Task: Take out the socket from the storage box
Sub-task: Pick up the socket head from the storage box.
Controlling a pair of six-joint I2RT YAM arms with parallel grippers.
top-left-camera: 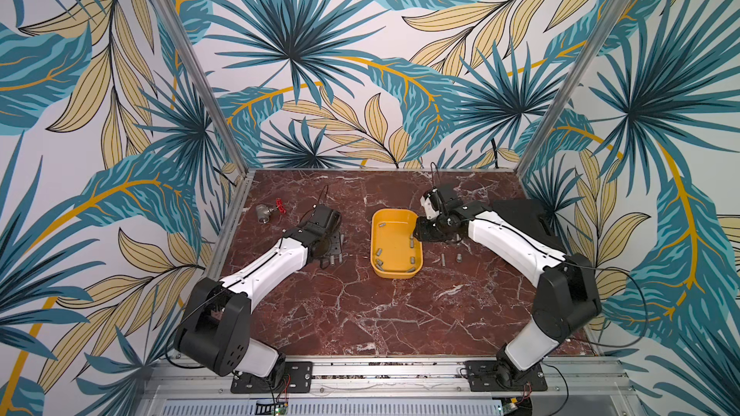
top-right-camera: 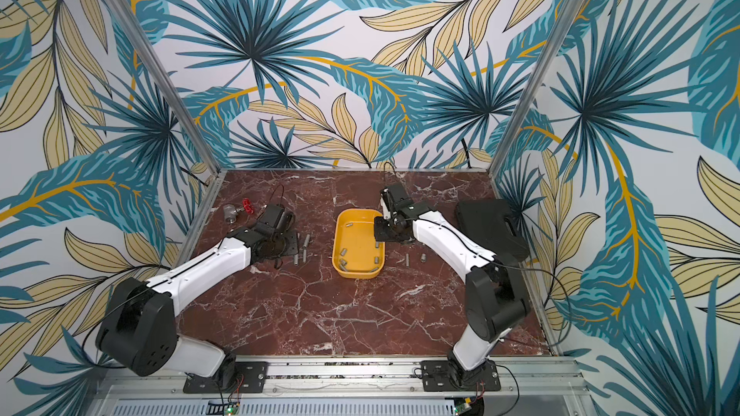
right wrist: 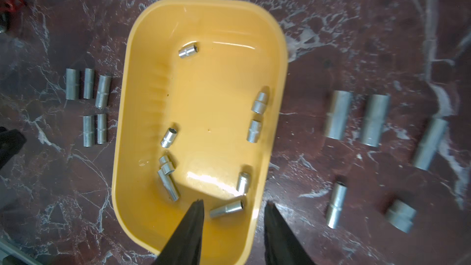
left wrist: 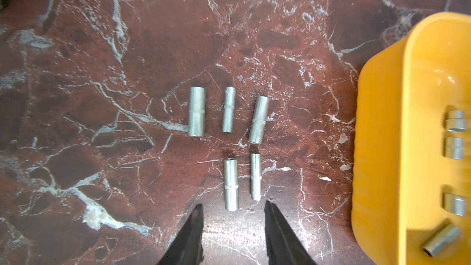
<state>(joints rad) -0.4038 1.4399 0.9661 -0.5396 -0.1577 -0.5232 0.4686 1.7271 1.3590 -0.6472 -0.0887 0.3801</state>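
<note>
storage box [right wrist: 142,98]: 8 sockets [right wrist: 254,130] | left group [left wrist: 229,109]: 5 | right group [right wrist: 374,119]: 5

The yellow storage box [top-right-camera: 339,240] lies on the red marble table [top-right-camera: 320,314], with small sockets [top-right-camera: 343,252] scattered inside it. The right gripper [top-right-camera: 379,230] hangs over the box's right rim. Long sockets [top-right-camera: 304,248] lie just left of the box and five more sockets [top-right-camera: 407,260] just right of it. A black case [top-right-camera: 488,230] sits farther right, and a red-handled valve [top-right-camera: 236,210] sits well to the left.
</note>
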